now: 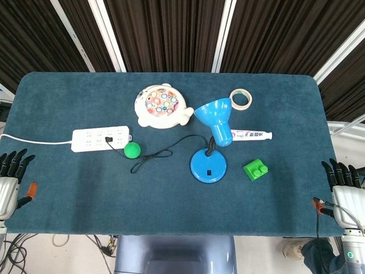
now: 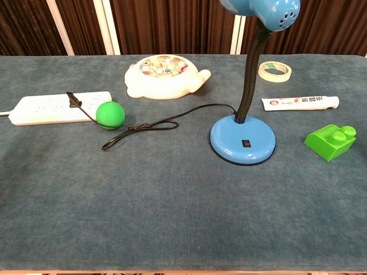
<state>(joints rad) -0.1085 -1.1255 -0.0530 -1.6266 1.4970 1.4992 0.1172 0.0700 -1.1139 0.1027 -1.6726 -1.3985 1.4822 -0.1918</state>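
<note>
My left hand [image 1: 10, 174] hovers over the table's front left corner, fingers spread and holding nothing. My right hand [image 1: 344, 185] hovers off the front right corner, fingers also apart and empty. Neither hand shows in the chest view. A blue desk lamp [image 1: 209, 162] [image 2: 243, 139] stands mid-table, its black cord [image 1: 162, 153] [image 2: 146, 124] running to a white power strip [image 1: 101, 138] [image 2: 54, 107] at the left. A green ball [image 1: 132, 150] [image 2: 110, 114] lies by the strip. A green brick [image 1: 256, 169] [image 2: 331, 141] is nearest my right hand.
A white fish-shaped toy board [image 1: 160, 106] [image 2: 164, 75] sits at the back centre. A tape roll [image 1: 241, 99] [image 2: 274, 71] and a toothpaste tube [image 1: 251, 135] [image 2: 300, 102] lie at the back right. The blue cloth table [image 1: 171, 194] reaches under my left hand and my right thumb.
</note>
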